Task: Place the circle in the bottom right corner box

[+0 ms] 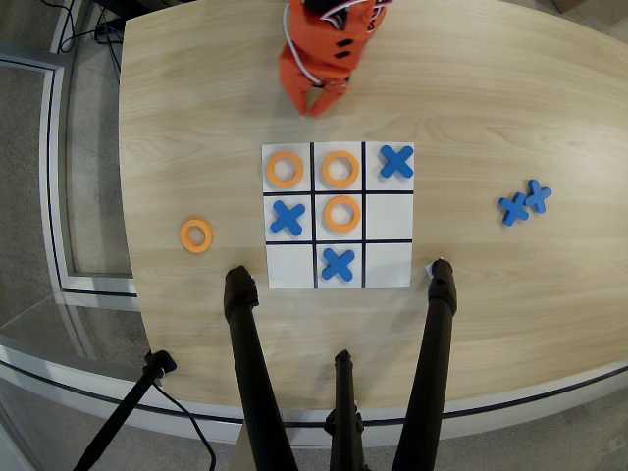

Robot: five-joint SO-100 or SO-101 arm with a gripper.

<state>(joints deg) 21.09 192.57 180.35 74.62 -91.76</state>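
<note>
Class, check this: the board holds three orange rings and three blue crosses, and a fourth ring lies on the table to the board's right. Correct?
Not quite. In the overhead view the loose orange ring lies to the left of the board, not the right. On the right lie two spare blue crosses.

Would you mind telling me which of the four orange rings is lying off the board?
It is the lone ring on the bare wood left of the board in the overhead view; the other three sit inside grid cells.

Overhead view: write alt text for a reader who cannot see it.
A white nine-cell board on a wooden table holds three orange rings and three blue X pieces. The orange gripper hangs above the board's top edge, holding nothing. A fourth ring lies left of the board; two spare X pieces lie right.
</note>
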